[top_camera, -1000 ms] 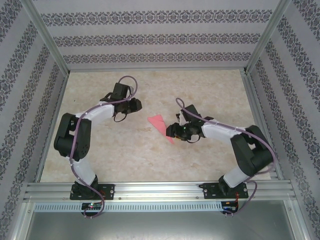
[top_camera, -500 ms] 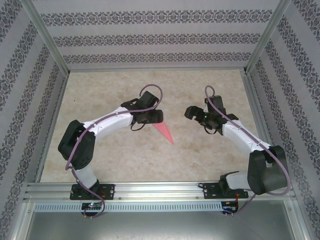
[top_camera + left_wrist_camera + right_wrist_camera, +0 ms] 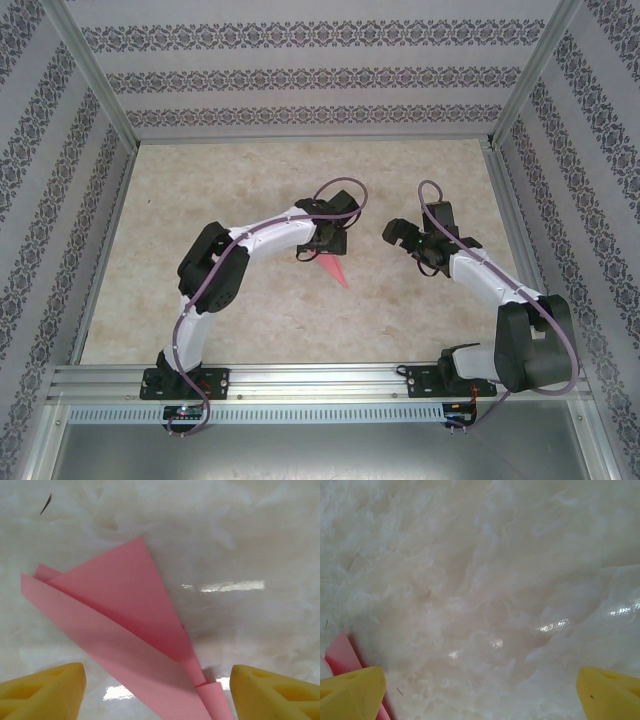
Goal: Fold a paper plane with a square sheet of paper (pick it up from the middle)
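The pink-red folded paper dart lies flat on the pale marbled surface, its middle between the left arm's yellow fingers, which stand spread apart, gripping nothing. The right arm's fingers gape wide, empty, near it.

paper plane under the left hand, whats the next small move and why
Probably lower the left hand and close on the paper plane: it lies flat on the table, unheld, with its middle between that hand's open fingers.
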You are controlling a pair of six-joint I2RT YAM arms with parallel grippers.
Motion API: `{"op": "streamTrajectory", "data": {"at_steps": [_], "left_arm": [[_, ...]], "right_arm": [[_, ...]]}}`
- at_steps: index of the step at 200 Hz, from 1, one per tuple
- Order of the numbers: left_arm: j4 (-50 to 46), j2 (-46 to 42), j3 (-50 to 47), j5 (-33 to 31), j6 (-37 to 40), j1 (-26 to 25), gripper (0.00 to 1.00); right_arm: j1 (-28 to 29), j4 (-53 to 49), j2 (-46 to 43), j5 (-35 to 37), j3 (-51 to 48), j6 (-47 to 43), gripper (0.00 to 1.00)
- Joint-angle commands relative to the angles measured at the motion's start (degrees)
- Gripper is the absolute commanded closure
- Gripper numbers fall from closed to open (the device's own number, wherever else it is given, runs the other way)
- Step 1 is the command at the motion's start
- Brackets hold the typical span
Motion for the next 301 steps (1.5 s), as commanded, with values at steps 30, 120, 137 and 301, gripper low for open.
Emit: {"op": "streamTrajectory", "data": {"at_steps": [30, 120, 137, 301], "left_arm": [[-5.2, 0.2, 2.0, -2.8, -2.0, -0.5, 0.33], [-1.5, -5.1, -4.0, -2.4, -7.2, -0.5, 0.56], [-0.8, -5.4, -4.8, -2.3, -8.1, -0.5, 0.64], [24.1, -23.3, -18.4, 8.5, 2.7, -0.2, 1.0]], "right_arm": [[-0.4, 1.5, 0.0, 2.5, -0.6, 0.9, 0.02], [-0.5, 0.9, 0.2, 3.6, -0.6, 0.9, 0.02], [-0.5, 0.9, 0.4, 3.6, -0.5, 0.9, 0.03], [-0.5, 7.1, -5.1, -1.2, -3.6, -2.9, 0.02]]}}
